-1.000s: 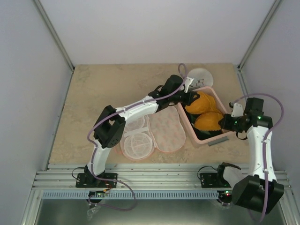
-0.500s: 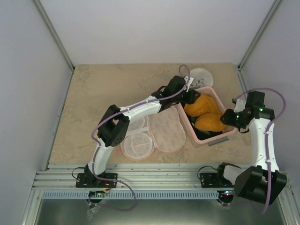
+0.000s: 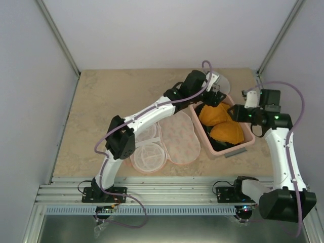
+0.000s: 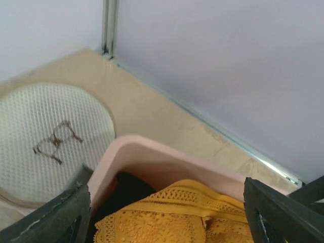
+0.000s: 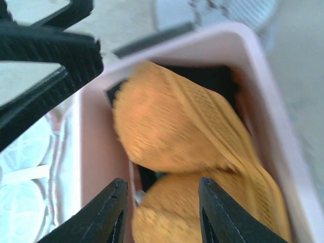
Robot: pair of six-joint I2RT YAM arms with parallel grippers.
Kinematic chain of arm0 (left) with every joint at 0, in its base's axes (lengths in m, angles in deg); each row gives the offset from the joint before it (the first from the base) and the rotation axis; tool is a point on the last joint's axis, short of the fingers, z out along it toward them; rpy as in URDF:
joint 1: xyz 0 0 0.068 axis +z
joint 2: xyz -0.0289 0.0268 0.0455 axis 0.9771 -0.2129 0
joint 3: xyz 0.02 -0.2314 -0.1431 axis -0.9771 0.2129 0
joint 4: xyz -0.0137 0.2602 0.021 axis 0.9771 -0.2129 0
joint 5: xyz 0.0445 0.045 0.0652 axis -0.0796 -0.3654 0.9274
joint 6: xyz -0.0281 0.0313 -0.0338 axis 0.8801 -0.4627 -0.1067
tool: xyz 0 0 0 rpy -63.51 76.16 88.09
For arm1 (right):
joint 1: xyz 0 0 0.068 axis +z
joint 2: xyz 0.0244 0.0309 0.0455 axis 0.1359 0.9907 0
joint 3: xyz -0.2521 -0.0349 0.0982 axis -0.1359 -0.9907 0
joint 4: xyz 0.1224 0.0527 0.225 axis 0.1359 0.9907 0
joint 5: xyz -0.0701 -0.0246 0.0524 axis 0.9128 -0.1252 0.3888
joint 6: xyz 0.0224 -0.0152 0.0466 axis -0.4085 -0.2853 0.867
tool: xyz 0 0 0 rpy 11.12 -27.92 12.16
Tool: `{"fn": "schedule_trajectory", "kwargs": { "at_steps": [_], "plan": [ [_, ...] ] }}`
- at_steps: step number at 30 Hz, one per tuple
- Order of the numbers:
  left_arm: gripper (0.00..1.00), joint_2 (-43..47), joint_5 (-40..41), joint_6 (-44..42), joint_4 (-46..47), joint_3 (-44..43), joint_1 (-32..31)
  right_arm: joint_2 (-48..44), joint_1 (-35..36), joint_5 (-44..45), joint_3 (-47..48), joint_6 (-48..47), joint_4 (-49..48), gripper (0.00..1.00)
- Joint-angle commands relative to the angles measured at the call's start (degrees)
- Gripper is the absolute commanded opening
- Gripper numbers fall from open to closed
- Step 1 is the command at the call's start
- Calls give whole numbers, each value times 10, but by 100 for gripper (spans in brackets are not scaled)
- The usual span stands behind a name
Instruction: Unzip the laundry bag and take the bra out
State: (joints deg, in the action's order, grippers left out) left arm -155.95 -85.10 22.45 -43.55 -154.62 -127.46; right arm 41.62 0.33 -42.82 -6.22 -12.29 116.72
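The laundry bag (image 3: pixel 178 137) lies open and flat on the table, its white mesh half (image 3: pixel 148 155) toward the near left. The orange-yellow bra (image 3: pixel 221 123) rests in a pink bin (image 3: pixel 247 135), both cups up, over a dark garment (image 4: pixel 125 191). My left gripper (image 3: pixel 215 93) hovers open over the bin's far left corner, nothing between its fingers (image 4: pixel 55 217). My right gripper (image 3: pixel 236 112) stands open just above the bra (image 5: pixel 172 131), jaws apart and not touching it. In the left wrist view the bra (image 4: pixel 172 217) lies below the open left gripper (image 4: pixel 167 223).
A white round mesh container (image 3: pixel 218 81) sits behind the bin, near the back wall; it also shows in the left wrist view (image 4: pixel 45 136). The bin's rim (image 4: pixel 152 149) lies under the left gripper. The left gripper's black fingers (image 5: pixel 45 50) cross the right wrist view's top left.
Both grippers went from shut to open; the bra still lies in the bin. The left gripper drew back toward the far wall; the right one rose and moved that way too.
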Motion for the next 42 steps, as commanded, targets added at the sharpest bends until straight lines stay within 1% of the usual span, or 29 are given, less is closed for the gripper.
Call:
{"fn": "schedule_trajectory", "kwargs": {
  "at_steps": [1,4,6,10,14,16,18,20,21,22,24,26,27,29,31,33,35,39,42],
  "plan": [
    [86,75,-16,-95,-127,-76,17,3,70,-27,-51,45,-180,39],
    [90,129,-27,-96,-208,-63,66,50,116,-22,-64,51,-247,40],
    [91,170,-19,-85,-243,-22,104,84,122,-11,-68,62,-267,40],
    [93,268,26,-64,-263,121,178,146,127,-8,-81,70,-312,39],
    [93,356,4,0,-259,270,270,186,128,38,-86,84,-318,37],
    [93,397,0,28,-246,347,315,193,128,59,-84,86,-312,37],
    [94,436,9,47,-230,424,344,190,131,77,-69,86,-297,36],
    [96,465,13,80,-216,507,369,184,145,103,-32,76,-274,36],
    [97,470,5,107,-207,526,386,181,155,115,-16,70,-258,37],
    [98,475,-8,134,-197,568,407,178,170,131,17,64,-242,37],
    [97,489,-25,185,-177,620,456,169,211,177,65,58,-201,39],
    [97,508,-23,201,-158,662,485,157,259,221,103,66,-168,41],
    [96,519,-23,201,-148,683,486,148,286,243,111,73,-159,42],
    [92,541,-65,216,-118,729,486,130,343,273,111,91,-161,44],
    [87,562,-109,241,-84,776,486,125,404,284,93,107,-185,45],
    [83,584,-121,262,-68,819,486,136,461,270,71,118,-213,46],
    [79,610,-130,279,-50,863,486,158,505,253,58,131,-233,46],
    [75,670,-146,333,-4,953,478,206,553,233,40,145,-278,46],
    [74,709,-140,363,38,987,431,238,566,209,40,148,-297,47]
  ]
}}
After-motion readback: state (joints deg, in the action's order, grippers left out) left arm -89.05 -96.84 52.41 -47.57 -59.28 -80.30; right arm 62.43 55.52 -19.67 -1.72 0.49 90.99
